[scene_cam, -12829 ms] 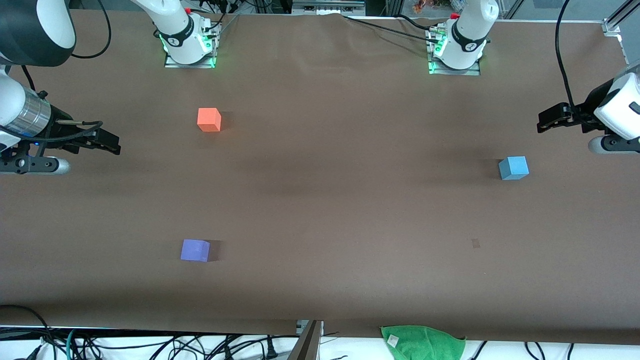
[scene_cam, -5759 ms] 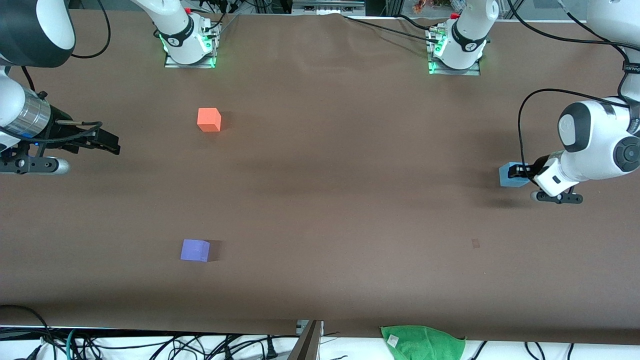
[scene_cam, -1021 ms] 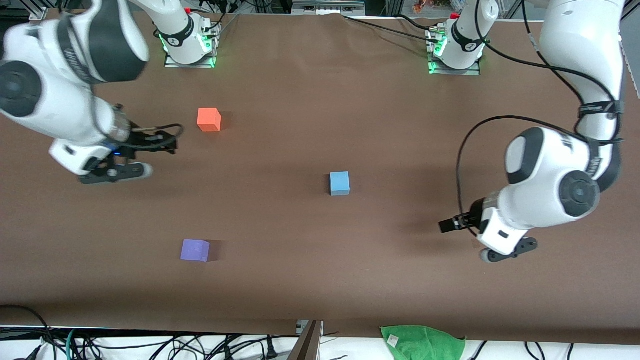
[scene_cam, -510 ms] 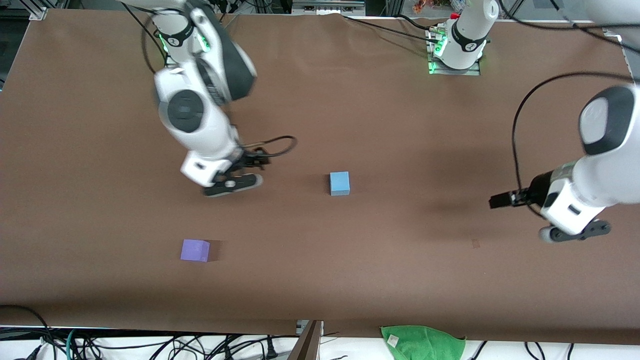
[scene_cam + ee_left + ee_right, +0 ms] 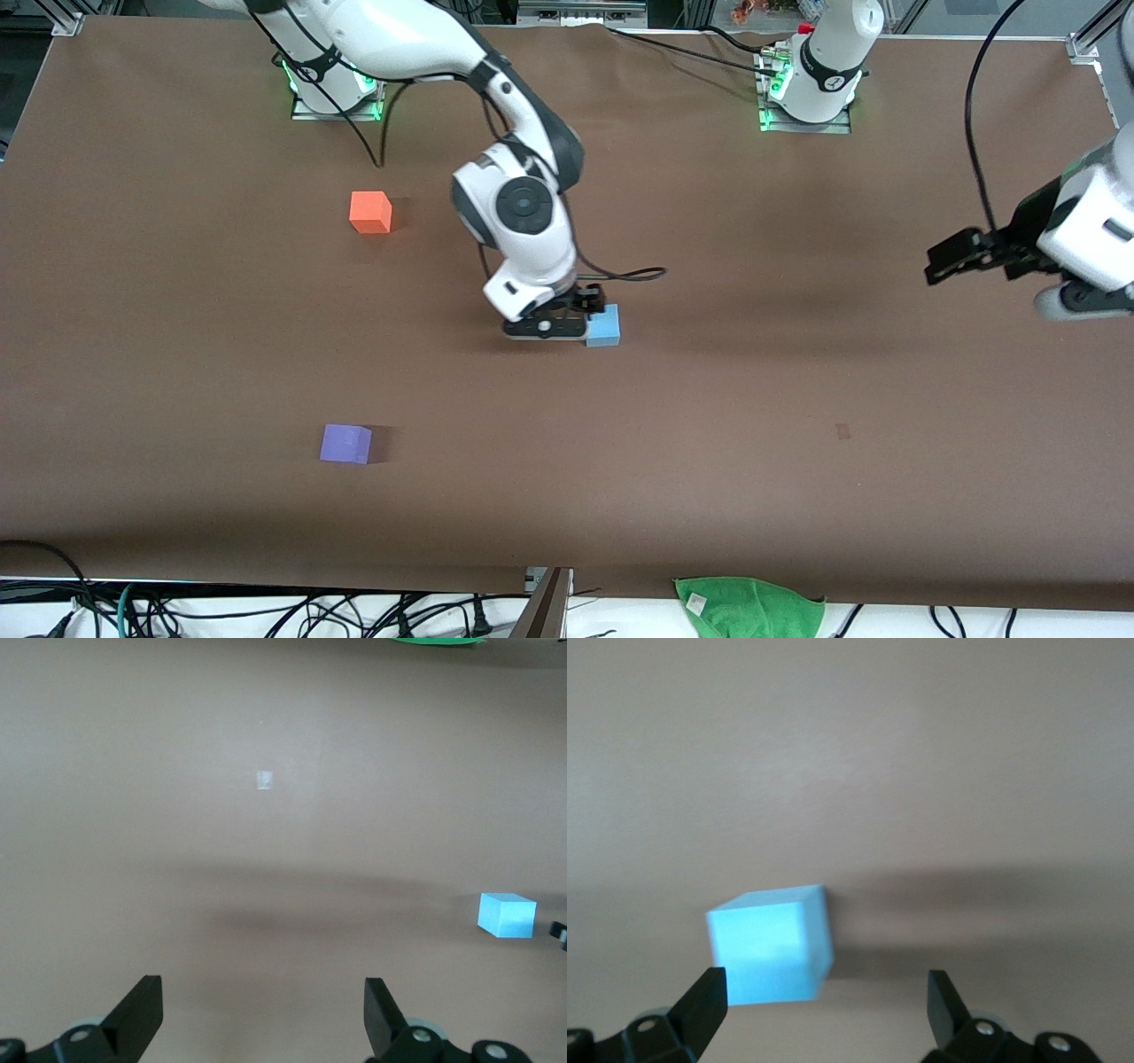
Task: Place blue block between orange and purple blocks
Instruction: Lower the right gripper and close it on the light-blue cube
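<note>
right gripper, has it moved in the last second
Yes. The right gripper has swung from beside the orange block toward the left arm's end, and is now open at the blue block.

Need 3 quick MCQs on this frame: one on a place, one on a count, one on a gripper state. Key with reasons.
1. Where is the blue block?
A. Touching the orange block
B. Mid-table, toward the left arm's end from both other blocks
C. On the green cloth

2. How many blocks lie on the table?
A. Two
B. Three
C. Four

3. How does the right gripper stand?
A. Open, over the blue block
B. Shut on the blue block, lifted
C. Shut on the purple block

Key:
1 B: the orange block and purple block both lie nearer the right arm's end, well apart from it.
2 B: only orange, purple and blue cubes show.
3 A: the right wrist view shows its fingers spread, the blue block below them off-centre and resting on the table.

The left gripper waits open at its own end.
</note>
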